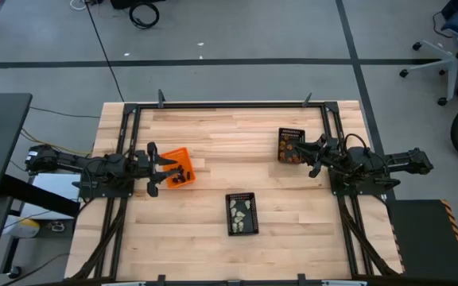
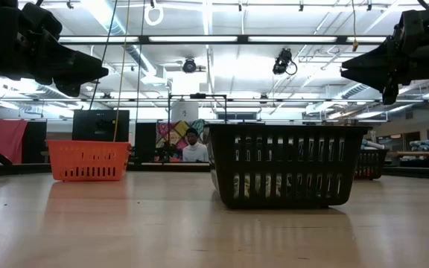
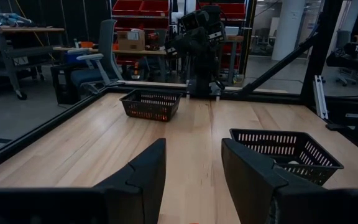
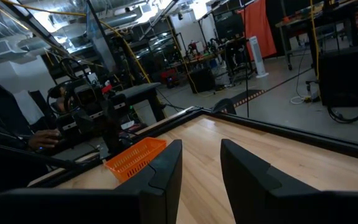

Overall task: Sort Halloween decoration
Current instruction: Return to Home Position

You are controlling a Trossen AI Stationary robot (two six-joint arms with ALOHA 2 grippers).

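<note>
The Halloween decoration lies sorted in three bins. Dark pieces (image 1: 183, 176) are in the orange bin (image 1: 177, 168) at the table's left. Orange pieces (image 1: 289, 151) are in a black mesh bin (image 1: 290, 145) at the right. Pale pieces (image 1: 242, 213) are in a second black mesh bin (image 1: 242, 213) near the front middle. My left gripper (image 1: 159, 164) hovers open and level over the orange bin's left edge, with nothing between its fingers (image 3: 143, 174). My right gripper (image 1: 312, 152) hovers open over the right edge of the right-hand mesh bin, also with nothing between its fingers.
A dark metal frame (image 1: 229, 104) runs around the wooden table top. Bare wood lies between the three bins and along the far edge. Beyond the table a person (image 2: 193, 147) sits in the room, and a bicycle and an office chair stand at the far right.
</note>
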